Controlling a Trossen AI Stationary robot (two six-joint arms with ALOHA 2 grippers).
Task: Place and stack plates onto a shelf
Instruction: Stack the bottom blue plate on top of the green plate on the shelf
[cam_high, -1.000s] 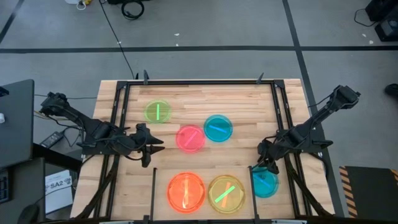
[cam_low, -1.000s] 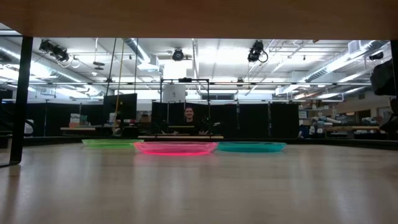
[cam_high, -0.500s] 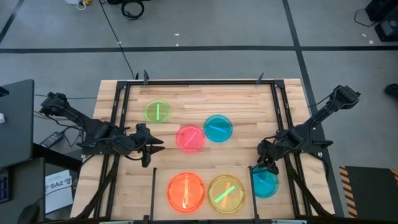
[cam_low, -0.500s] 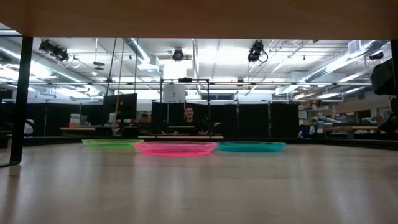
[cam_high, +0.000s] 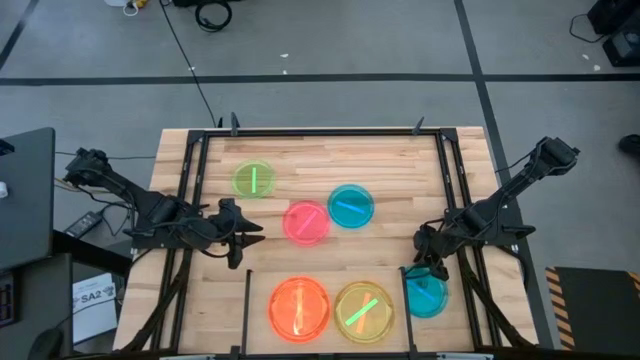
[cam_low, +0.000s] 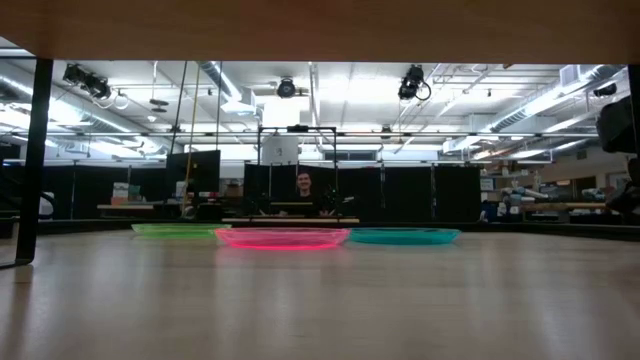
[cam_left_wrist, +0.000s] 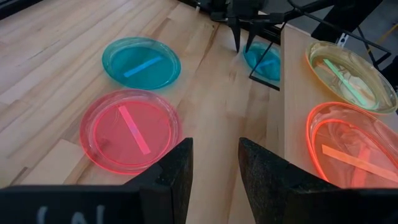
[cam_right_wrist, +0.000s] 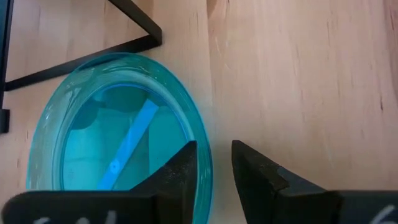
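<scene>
Six plates show in the high view. A green plate, a pink plate and a cyan plate lie flat on the table's middle. An orange plate and a yellow-green plate lie side by side on the shelf at the near edge. A second cyan plate lies on the table by the shelf's right end. My right gripper points down, narrowly open, with its fingers on either side of this plate's far rim. My left gripper is open and hovers left of the pink plate.
Thick black rails run along the table's left, far and right sides. The shelf's black rods stand close to the second cyan plate. Bare wood lies between the pink plate and the shelf. A person sits far behind the table.
</scene>
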